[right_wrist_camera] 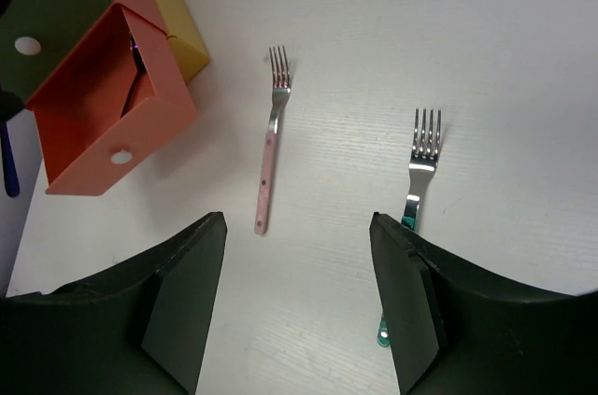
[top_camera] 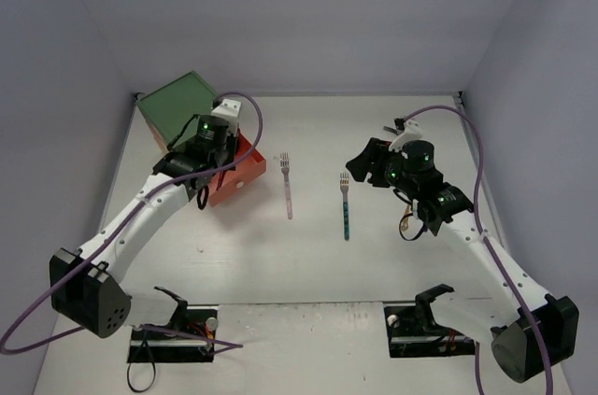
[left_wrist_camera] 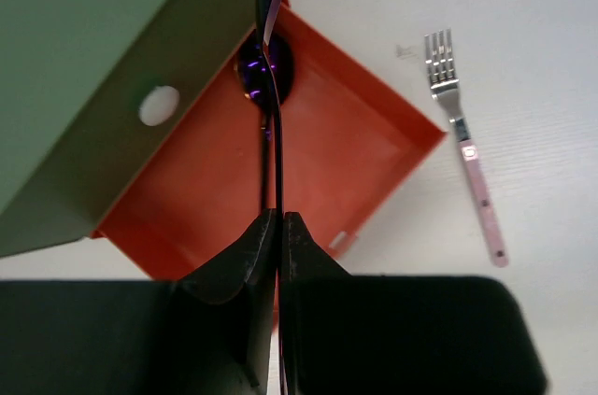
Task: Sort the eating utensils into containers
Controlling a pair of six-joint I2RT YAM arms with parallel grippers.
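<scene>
**Left tool point(left_wrist_camera: 278, 218) clenched on slim shiny purple utensil point(left_wrist_camera: 277, 148) above open orange-red drawer point(left_wrist_camera: 374, 134)**

Left tool gripped the purple utensil by its thin handle, its two dark fingers pressed tight against it. The utensil stood edge-on in the wrist view, its glossy purple end hanging over the far inner corner of the orange-red drawer. Whether that end touched the drawer floor could not be told, nor could the utensil's kind.

The drawer was pulled out of the small boxy green-topped chest point(top_camera: 177, 101), which sat at the far left of the white tabletop point(top_camera: 392, 264). A yellow drawer point(right_wrist_camera: 177, 31) showed beside the orange-red one.

Two forks lay flat near the middle of the tabletop, apart from each other, tines pointing far. The silver pink-handled fork point(top_camera: 288, 191) lay just right of the open drawer. The silver teal-handled fork point(top_camera: 345, 208) lay further right.

The right tool point(right_wrist_camera: 297, 222) was released, its fingers spread wide and grasping nothing. It hovered above the tabletop to the right of both forks, its fingers toward the teal-handled one.
</scene>
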